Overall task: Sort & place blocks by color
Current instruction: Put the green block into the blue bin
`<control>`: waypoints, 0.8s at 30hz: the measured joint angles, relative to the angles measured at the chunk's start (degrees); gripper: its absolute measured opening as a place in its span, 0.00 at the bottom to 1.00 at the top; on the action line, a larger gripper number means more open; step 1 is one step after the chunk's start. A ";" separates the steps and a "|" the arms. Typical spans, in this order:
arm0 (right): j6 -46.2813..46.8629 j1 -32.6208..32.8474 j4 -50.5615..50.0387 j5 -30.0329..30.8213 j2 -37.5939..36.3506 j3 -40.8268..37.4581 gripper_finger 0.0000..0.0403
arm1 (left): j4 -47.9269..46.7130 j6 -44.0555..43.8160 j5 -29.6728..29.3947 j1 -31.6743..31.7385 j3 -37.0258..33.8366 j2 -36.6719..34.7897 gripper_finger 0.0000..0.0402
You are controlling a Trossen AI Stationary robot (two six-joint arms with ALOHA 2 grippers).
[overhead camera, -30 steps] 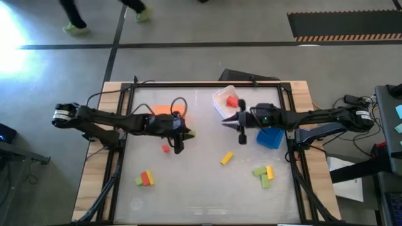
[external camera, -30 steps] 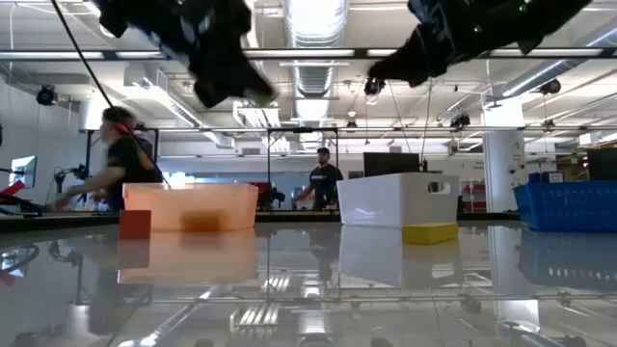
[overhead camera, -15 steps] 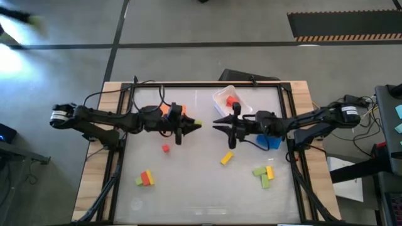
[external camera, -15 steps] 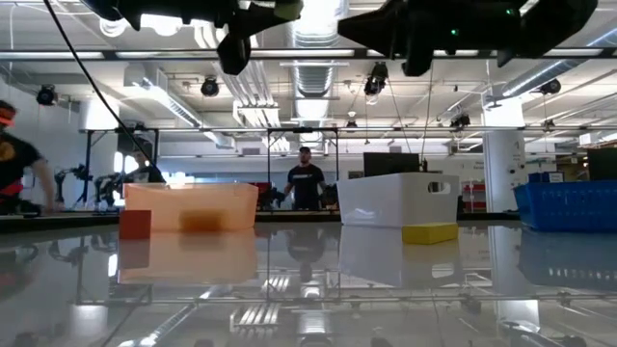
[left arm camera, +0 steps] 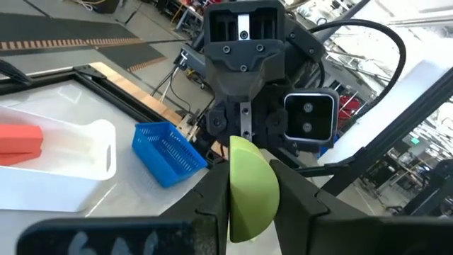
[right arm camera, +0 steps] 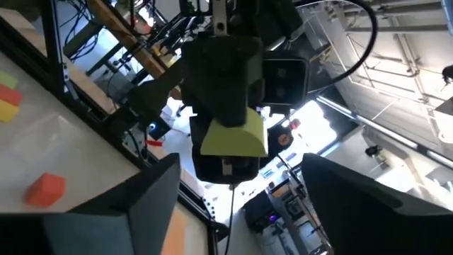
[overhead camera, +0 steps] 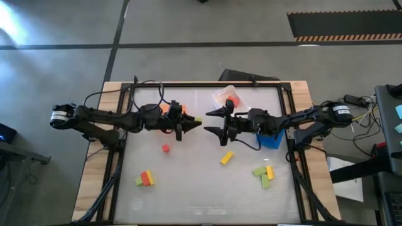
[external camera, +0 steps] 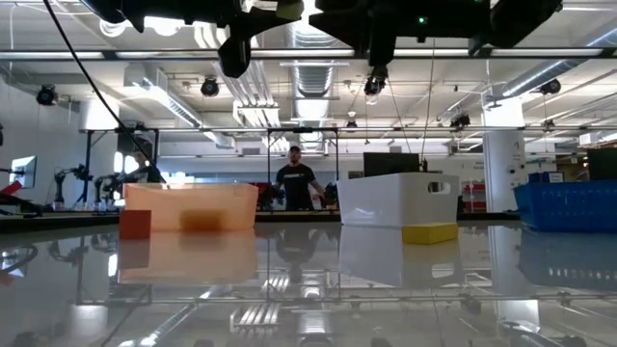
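Above mid-table, left gripper (overhead camera: pixel 196 120) pinches green block (overhead camera: pixel 198 120), facing spread right gripper (overhead camera: pixel 210 122).

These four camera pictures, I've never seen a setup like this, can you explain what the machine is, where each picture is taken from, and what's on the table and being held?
It is a robot with two dark arms at a table, each ending in a two-finger gripper. One picture looks straight down, one looks level across the table top, and two come from cameras on the wrists.

From above, the left gripper and the right gripper face each other in mid-air over the table's middle. The left gripper is shut on a light green block. The right gripper is open in front of it, perhaps to receive the block.

On the table stand an orange bin, a white bin with a red block inside, and a blue bin. Loose red, yellow and green blocks lie around, such as a yellow block.
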 joint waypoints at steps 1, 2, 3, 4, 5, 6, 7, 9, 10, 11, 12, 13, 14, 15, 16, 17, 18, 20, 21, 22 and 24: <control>-0.41 0.00 0.10 -0.01 0.63 0.56 0.74 | 0.03 0.00 -0.01 0.11 0.00 0.00 0.15; -0.94 0.00 0.23 -0.02 1.28 1.01 0.76 | 0.03 0.00 0.01 0.24 0.00 0.00 0.15; -1.19 0.00 0.22 -0.02 1.94 1.56 0.76 | 0.03 0.01 0.01 0.27 0.00 0.00 0.15; -1.23 0.00 0.32 -0.02 2.49 2.12 0.77 | 0.03 0.02 0.01 0.38 0.00 0.00 0.15; -1.23 0.00 0.30 0.00 2.85 2.50 0.77 | 0.03 0.02 -0.01 0.45 0.00 0.00 0.15; -1.23 0.00 0.21 0.00 3.17 2.85 0.77 | 0.05 0.02 -0.01 0.49 0.00 0.00 0.15; -1.25 0.00 0.29 0.00 3.43 3.32 0.76 | 0.11 0.02 -0.01 0.63 0.00 0.00 0.15; -1.38 0.00 0.36 0.00 3.63 3.86 0.76 | 0.10 0.02 -0.01 0.67 0.00 0.00 0.15; -1.39 0.00 0.35 -0.02 3.63 4.04 0.75 | 0.19 0.02 -0.01 0.75 0.00 0.00 0.15; -1.40 0.00 0.39 -0.02 3.64 4.22 0.74 | 0.22 0.02 -0.03 0.75 0.00 0.00 0.15; -1.41 0.00 0.40 -0.02 3.64 4.28 0.74 | 0.20 0.02 -0.04 0.75 0.00 0.00 0.15; -1.41 -0.02 0.36 0.00 3.64 4.38 0.73 | 0.21 0.03 -0.04 0.75 0.00 0.00 0.15; -1.41 -0.04 0.32 -0.02 3.64 4.48 0.72 | 0.24 0.03 -0.04 0.75 0.00 0.00 0.15; -1.41 -0.11 0.32 -0.01 3.65 4.55 0.72 | 0.46 0.03 -0.04 0.75 0.00 0.00 0.15; -1.43 -0.11 0.32 -0.02 3.73 4.65 0.71 | 0.90 0.02 -0.04 0.75 0.00 0.00 0.15; -1.44 -0.11 0.35 -0.04 3.85 4.84 0.70 | 1.26 0.02 -0.04 0.75 0.00 0.00 0.15; -1.54 -0.11 0.37 -0.04 3.95 4.96 0.70 | 1.50 0.04 -0.04 0.75 0.00 0.00 0.15; -1.82 -0.11 0.21 -0.06 3.95 4.98 0.68 | 1.60 0.04 -0.04 0.75 0.02 0.00 0.15; -1.82 -0.11 0.27 -0.06 3.95 5.00 0.67 | 1.55 0.04 -0.04 0.75 0.02 0.00 0.15; -1.82 -0.11 0.34 -0.06 3.95 5.00 0.67 | 1.55 0.04 -0.06 0.75 0.03 0.00 0.15; -1.86 -0.11 0.36 -0.06 3.95 5.00 0.65 | 1.76 0.04 -0.10 0.75 0.02 0.00 0.15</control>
